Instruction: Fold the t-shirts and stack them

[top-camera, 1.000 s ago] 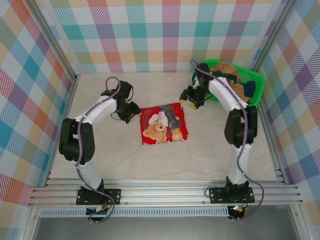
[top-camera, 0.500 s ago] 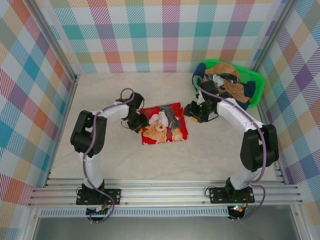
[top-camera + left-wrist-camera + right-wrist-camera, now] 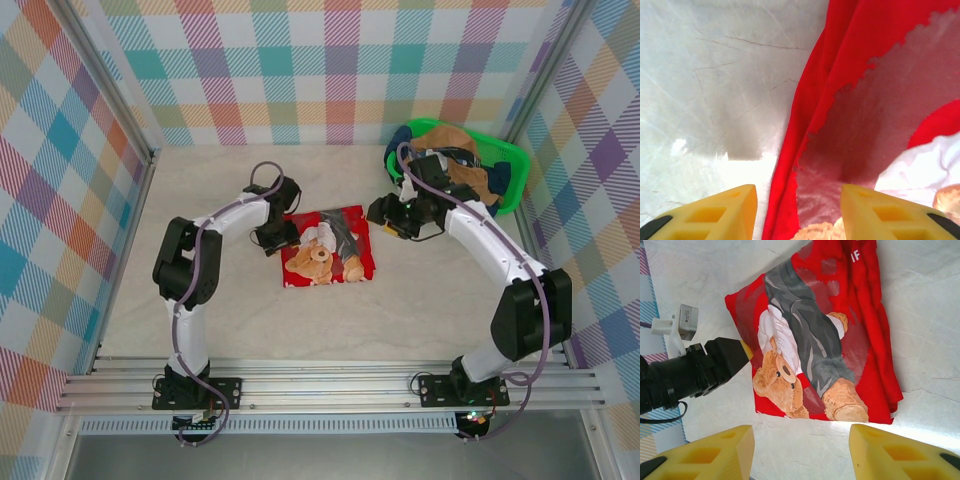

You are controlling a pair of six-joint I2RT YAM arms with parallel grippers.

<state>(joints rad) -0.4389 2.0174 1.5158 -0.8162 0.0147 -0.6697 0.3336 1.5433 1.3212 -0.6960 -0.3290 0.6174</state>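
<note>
Saw the folded red t-shirt (image 3: 328, 246) lying midway across the table (image 3: 220, 320), its left edge straddled by the half-open, empty left gripper (image 3: 283, 232), and judged the right gripper (image 3: 392, 222), likewise parted and holding nothing, slightly farther, off the far right corner

Folded t-shirt (image 3: 328, 247) mid-tabletop (image 3: 200, 190), a gripper at either side

The folded t-shirt lies flat near the middle of the tabletop. The left gripper (image 3: 283, 236) sits at its left edge (one finger (image 3: 875, 215) over the cloth, the other over bare tabletop), and the right gripper (image 3: 386, 214) is just beyond its far right corner. Behind and to the right of that gripper, in the far right corner, stands the basket (image 3: 512, 158), with a heap of t-shirts (image 3: 462, 160) in it
</note>
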